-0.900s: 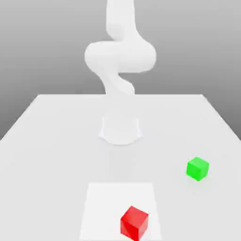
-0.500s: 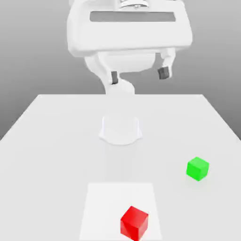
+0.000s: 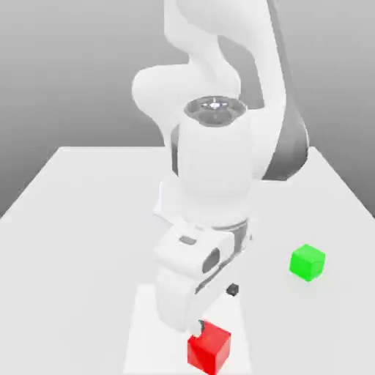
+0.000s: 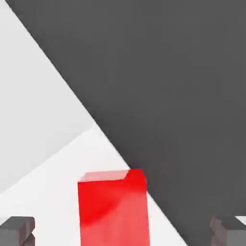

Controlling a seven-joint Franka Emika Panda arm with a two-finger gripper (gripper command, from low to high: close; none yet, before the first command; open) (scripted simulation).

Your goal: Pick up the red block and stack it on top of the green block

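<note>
The red block (image 3: 209, 346) sits near the front edge of the table, on a paler square patch, and appears large in the hand view (image 4: 113, 207). My gripper (image 3: 216, 307) hangs open just above and slightly behind it, tilted. In the hand view my gripper (image 4: 124, 233) has dark fingertips (image 4: 17, 230) standing wide apart on either side of the red cube, not touching it. The green block (image 3: 307, 262) rests alone on the table toward the exterior view's right, well apart from the red one.
The white table (image 3: 80, 220) carries a paler square patch (image 3: 146, 322) under the red block. The arm's round base (image 3: 170, 205) stands at mid-table behind the hand. Beyond the table edge lies dark floor (image 4: 182, 72).
The hand has come down from high above the table to just over the red block, its fingers still apart. Neither block has moved.
</note>
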